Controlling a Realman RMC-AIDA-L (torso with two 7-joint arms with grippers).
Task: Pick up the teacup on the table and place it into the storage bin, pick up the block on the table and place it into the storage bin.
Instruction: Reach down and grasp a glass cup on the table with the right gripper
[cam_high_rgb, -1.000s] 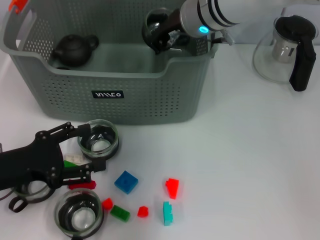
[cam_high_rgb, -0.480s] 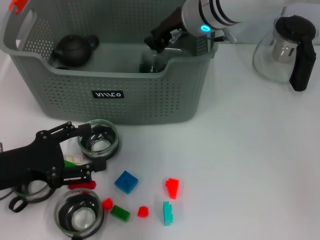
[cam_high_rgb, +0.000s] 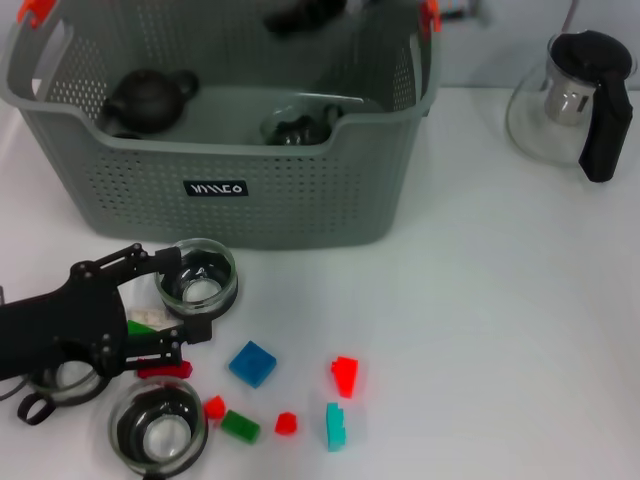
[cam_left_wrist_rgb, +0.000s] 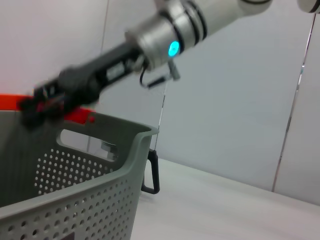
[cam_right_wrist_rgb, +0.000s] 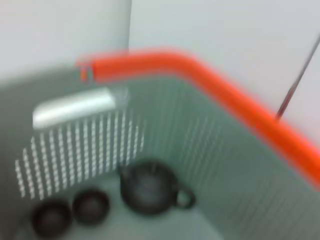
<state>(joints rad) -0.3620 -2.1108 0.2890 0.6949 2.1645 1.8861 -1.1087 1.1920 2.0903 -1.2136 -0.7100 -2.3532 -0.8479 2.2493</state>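
Nearest you, two glass teacups (cam_high_rgb: 157, 428) (cam_high_rgb: 199, 277) flank the left gripper (cam_high_rgb: 175, 305), which hovers above the table (cam_high_rgb: 500, 300) with its fingers spread wide and nothing between them; a third cup (cam_high_rgb: 62, 380) is partly hidden under that arm. Just beside lie scattered blocks: a blue block (cam_high_rgb: 252, 363), a red block (cam_high_rgb: 345, 375), a teal block (cam_high_rgb: 335, 426), a green block (cam_high_rgb: 240, 427). Farther back stands the storage bin (cam_high_rgb: 300, 200), holding a dark teapot (cam_high_rgb: 148, 99) and a glass teacup (cam_high_rgb: 300, 128) behind its front wall. A glass teapot (cam_high_rgb: 575, 105) stands to its right. The right gripper (cam_left_wrist_rgb: 42, 102) hovers blurred above the bin's rim; its fingers are apart.
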